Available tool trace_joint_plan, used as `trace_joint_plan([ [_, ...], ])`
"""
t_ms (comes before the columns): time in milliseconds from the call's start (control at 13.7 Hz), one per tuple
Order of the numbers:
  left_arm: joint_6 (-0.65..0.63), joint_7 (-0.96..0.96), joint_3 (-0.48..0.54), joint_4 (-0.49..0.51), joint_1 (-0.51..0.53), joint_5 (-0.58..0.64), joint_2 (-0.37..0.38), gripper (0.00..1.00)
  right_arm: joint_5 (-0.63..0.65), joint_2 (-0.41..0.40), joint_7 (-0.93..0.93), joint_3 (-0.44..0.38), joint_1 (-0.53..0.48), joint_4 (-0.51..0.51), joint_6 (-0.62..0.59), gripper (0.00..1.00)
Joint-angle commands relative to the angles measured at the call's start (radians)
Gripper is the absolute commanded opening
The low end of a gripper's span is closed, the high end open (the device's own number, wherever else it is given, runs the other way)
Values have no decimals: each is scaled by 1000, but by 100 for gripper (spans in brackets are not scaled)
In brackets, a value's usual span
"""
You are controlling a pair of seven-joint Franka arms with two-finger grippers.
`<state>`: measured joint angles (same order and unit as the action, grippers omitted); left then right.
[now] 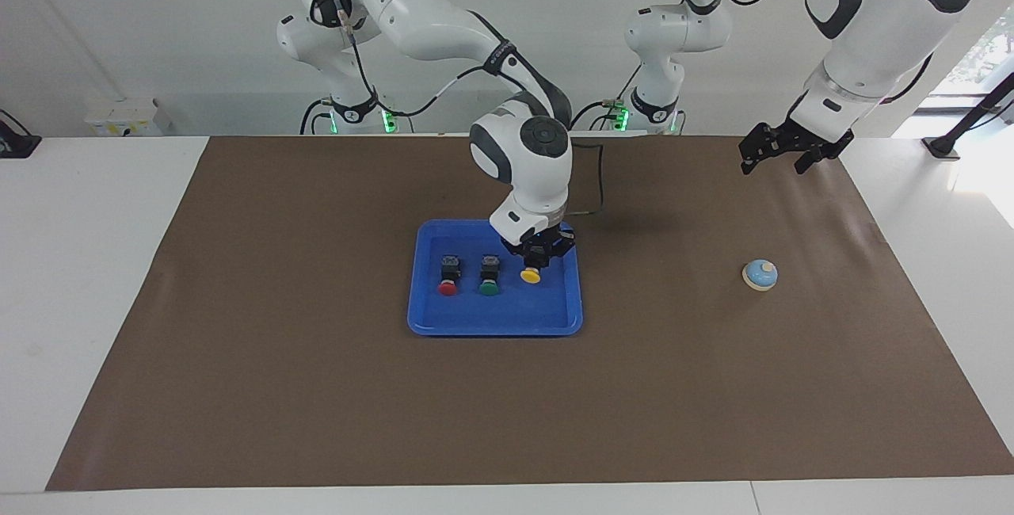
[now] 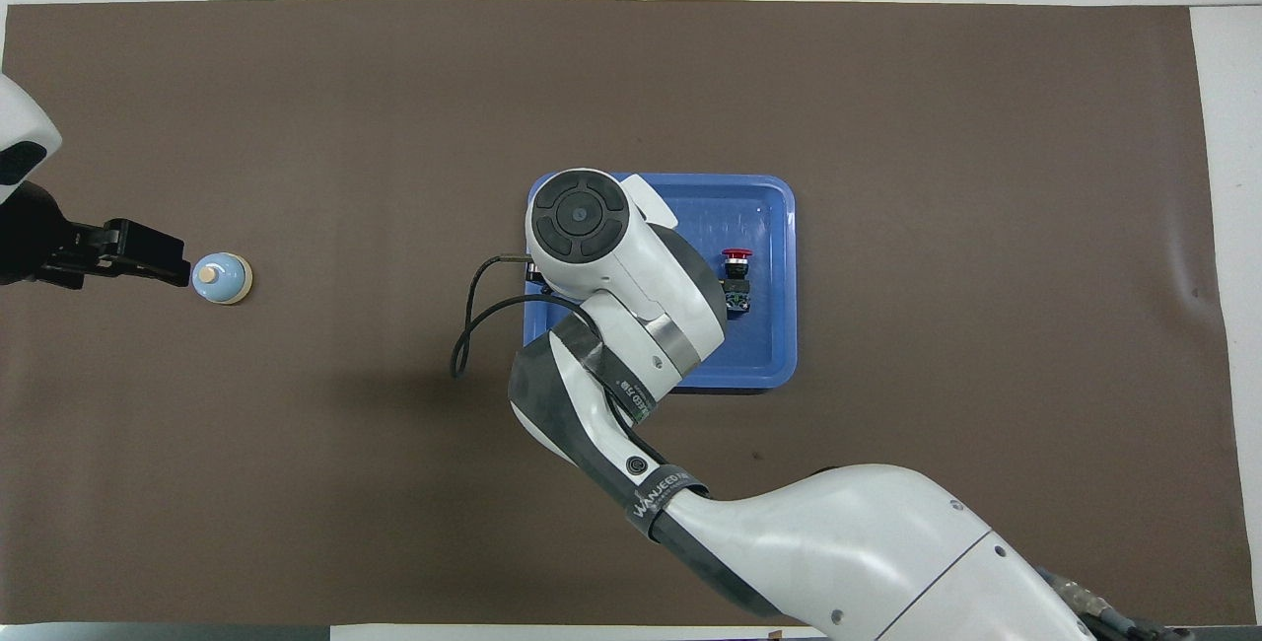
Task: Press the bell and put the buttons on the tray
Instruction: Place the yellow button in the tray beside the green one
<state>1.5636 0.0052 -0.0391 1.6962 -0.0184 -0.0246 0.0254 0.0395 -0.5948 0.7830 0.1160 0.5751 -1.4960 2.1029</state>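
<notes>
The bright-blue tray (image 1: 495, 322) is lying flat mid-counter, raised rim up. On it the red button (image 1: 448, 275) and the green button (image 1: 489, 274) are lying on their sides side by side, black bodies pointing toward the robots. The yellow button (image 1: 531, 274) is hanging from the right pincer over the tray, beside the green one, toward the left arm's end. The light-blue bell (image 1: 760, 274) is standing upright, well apart from the tray, toward that same end.
</notes>
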Motion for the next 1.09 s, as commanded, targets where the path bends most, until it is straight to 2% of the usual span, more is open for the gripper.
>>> trace_joint_plan([
  [0, -11, -7, -1, 7, 6, -12, 13, 100, -7, 18, -68, -4, -3, -59, 67, 0],
  [73, -11, -7, -1, 7, 6, -12, 13, 100, -7, 23, -68, -4, -3, -85, 100, 0],
  [218, -11, -7, -1, 7, 6, -12, 13, 100, -10, 29, -59, -4, 3, -95, 89, 0],
  [291, -11, -7, -1, 7, 6, -12, 13, 100, -10, 29, -35, -4, 3, -92, 74, 24],
  [364, -11, -7, -1, 7, 6, -12, 13, 100, -13, 30, -4, -4, 2, -84, 60, 99],
  [510, -11, -7, -1, 7, 6, -12, 13, 100, -24, 81, 25, -7, -35, -81, -10, 100],
  [728, -11, -7, -1, 7, 6, -12, 13, 100, -24, 183, 1, -6, -180, -82, -122, 100],
  [1020, -11, -7, -1, 7, 6, -12, 13, 100, -70, 295, -265, -6, -372, -86, -273, 100],
])
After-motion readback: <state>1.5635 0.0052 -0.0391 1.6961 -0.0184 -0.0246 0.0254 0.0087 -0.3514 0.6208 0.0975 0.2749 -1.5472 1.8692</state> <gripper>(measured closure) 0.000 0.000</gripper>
